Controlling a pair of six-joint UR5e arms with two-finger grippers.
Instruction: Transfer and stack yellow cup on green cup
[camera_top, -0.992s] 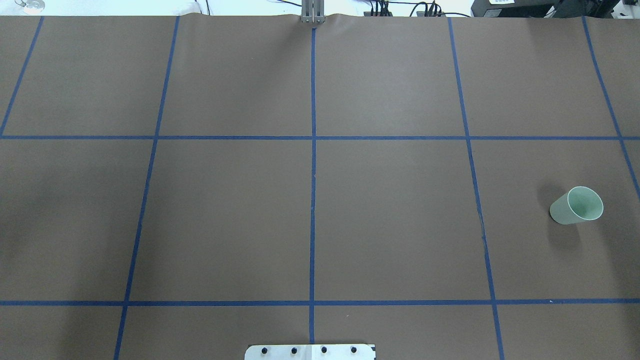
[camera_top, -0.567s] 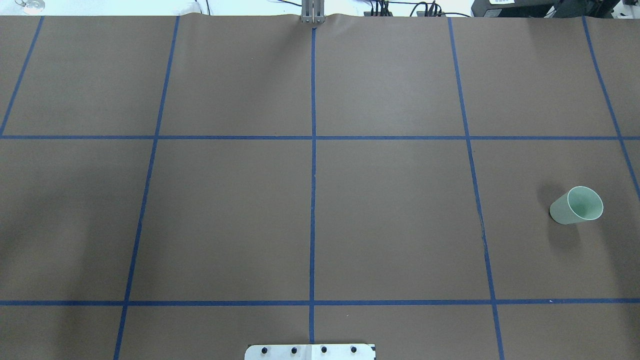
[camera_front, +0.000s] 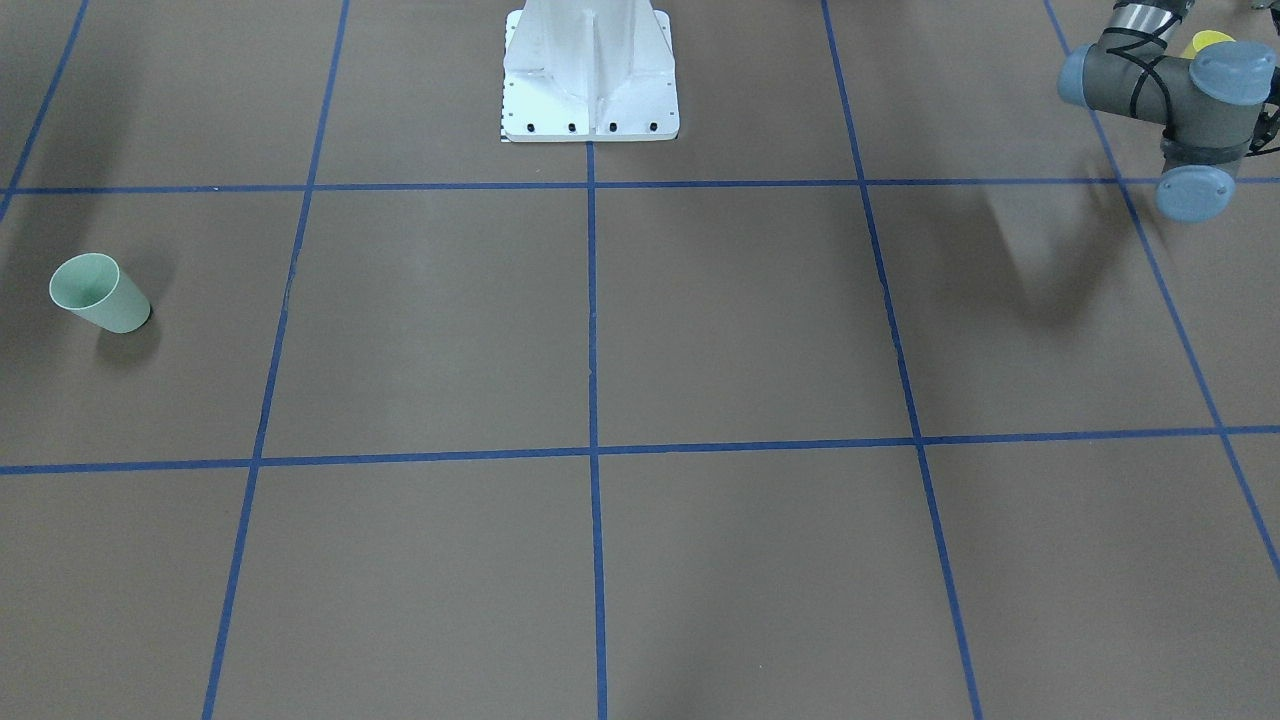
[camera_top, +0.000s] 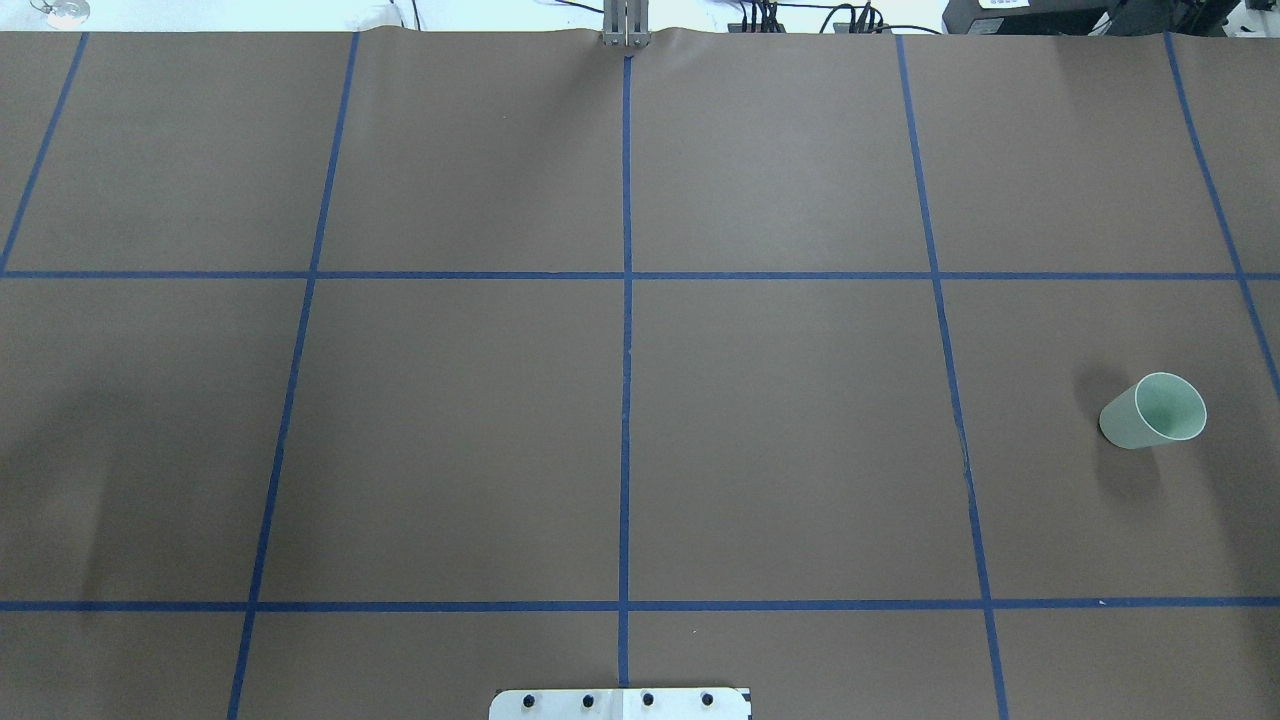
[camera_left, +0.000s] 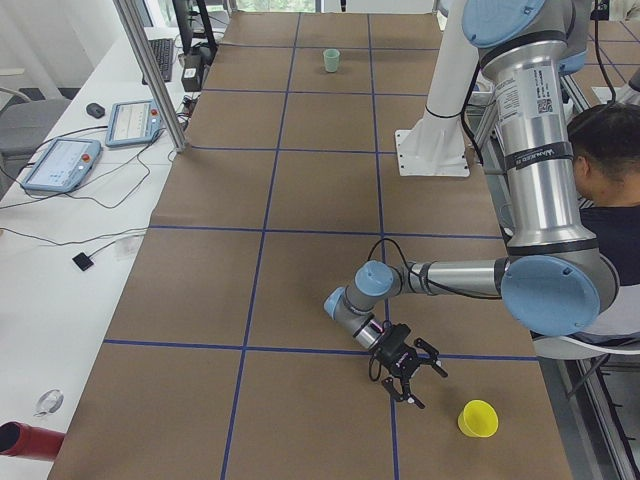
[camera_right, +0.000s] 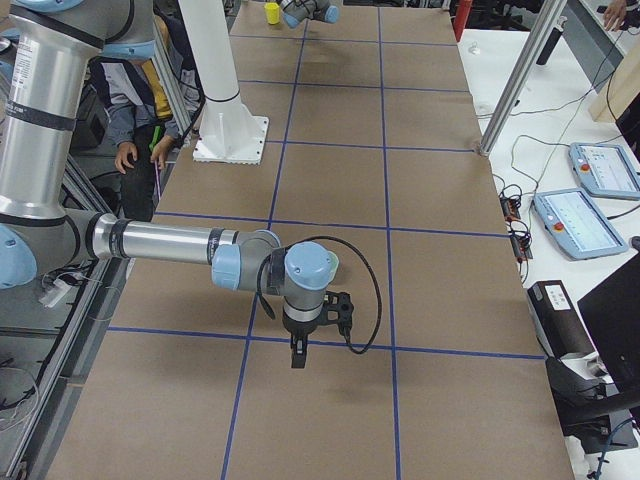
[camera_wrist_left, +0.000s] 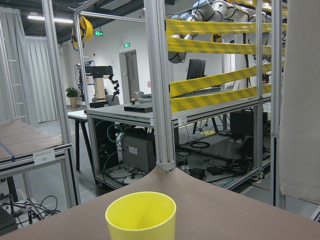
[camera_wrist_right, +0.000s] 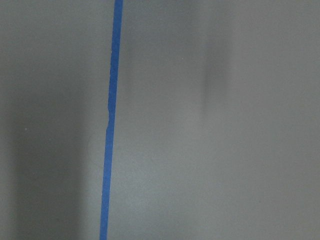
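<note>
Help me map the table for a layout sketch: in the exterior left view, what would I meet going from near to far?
yellow cup → left tool → white robot base → green cup

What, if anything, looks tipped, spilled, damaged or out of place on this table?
Almost nothing. The yellow cup and the green cup both stand upright, whole and empty, far apart. The only flaw is a small kink in the blue tape line left of the green cup in the overhead view.
</note>
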